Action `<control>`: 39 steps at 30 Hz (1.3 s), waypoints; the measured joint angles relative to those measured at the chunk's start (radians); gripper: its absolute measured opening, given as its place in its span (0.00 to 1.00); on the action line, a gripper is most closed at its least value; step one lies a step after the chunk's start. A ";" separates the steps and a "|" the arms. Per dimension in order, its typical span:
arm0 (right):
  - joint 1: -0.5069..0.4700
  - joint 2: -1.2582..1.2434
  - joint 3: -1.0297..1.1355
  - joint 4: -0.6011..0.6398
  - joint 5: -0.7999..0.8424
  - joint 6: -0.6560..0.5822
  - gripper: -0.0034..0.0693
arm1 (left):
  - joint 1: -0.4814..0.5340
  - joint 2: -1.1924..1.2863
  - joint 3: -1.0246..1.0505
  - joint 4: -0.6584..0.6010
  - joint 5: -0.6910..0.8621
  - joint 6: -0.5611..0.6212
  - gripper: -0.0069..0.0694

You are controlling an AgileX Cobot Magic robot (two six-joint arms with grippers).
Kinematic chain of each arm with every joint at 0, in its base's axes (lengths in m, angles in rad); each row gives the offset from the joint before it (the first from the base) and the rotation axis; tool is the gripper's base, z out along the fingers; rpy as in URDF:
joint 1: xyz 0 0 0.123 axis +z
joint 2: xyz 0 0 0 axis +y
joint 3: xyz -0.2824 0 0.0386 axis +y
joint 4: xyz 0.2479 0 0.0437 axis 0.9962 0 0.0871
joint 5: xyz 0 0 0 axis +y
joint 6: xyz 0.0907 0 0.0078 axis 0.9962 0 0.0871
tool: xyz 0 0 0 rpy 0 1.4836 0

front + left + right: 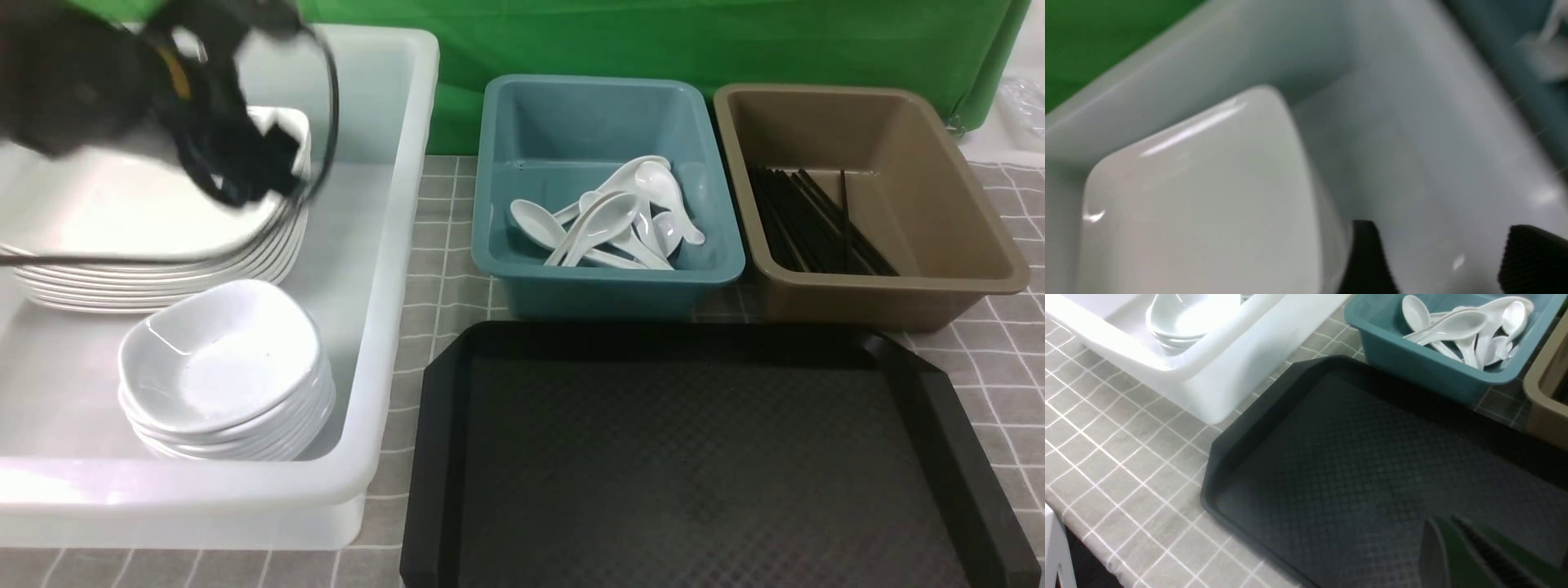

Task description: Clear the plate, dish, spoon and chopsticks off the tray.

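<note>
The large black textured plastic tray lies bare; the large glossy white square plate tops the stack in the white tub. The left end effector, spread and empty, hovers beside it, while the right end effector looks pressed together. Clearing seems finished, so the arm need only lift away cleanly.

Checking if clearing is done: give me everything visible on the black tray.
The tray is a black rectangular plastic piece with cut-off corners, a raised rim and a fine diamond-textured floor. It lies flat on the grey checked tablecloth, in front of the teal bin and brown bin, beside the white tub. Nothing lies on it.
</note>
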 joint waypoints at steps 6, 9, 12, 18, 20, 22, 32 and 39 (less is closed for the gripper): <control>0.000 0.000 0.000 0.000 0.000 0.000 0.08 | -0.095 -0.347 0.170 -0.312 -0.122 0.137 0.16; 0.000 0.000 0.000 0.000 0.006 0.000 0.09 | -0.134 -0.526 0.350 -0.442 -0.266 0.216 0.11; 0.000 0.000 0.000 0.001 0.018 0.028 0.09 | -0.151 -0.674 0.544 -0.499 -0.429 0.255 0.11; 0.000 0.000 0.000 0.002 0.029 0.052 0.10 | -0.151 -0.847 0.784 -0.510 -0.640 0.261 0.11; 0.000 0.000 0.000 0.002 0.030 0.054 0.11 | -0.151 -0.875 0.835 -0.510 -0.681 0.262 0.11; 0.000 0.000 0.000 0.002 0.030 0.054 0.11 | -0.151 -0.893 0.880 -0.511 -0.717 0.262 0.11; 0.000 0.000 0.000 0.003 0.034 0.056 0.14 | -0.151 -0.895 1.053 -0.511 -0.730 0.267 0.11; -0.197 -0.012 0.012 -0.010 0.015 0.000 0.12 | -0.151 -0.895 1.140 -0.511 -0.724 0.273 0.11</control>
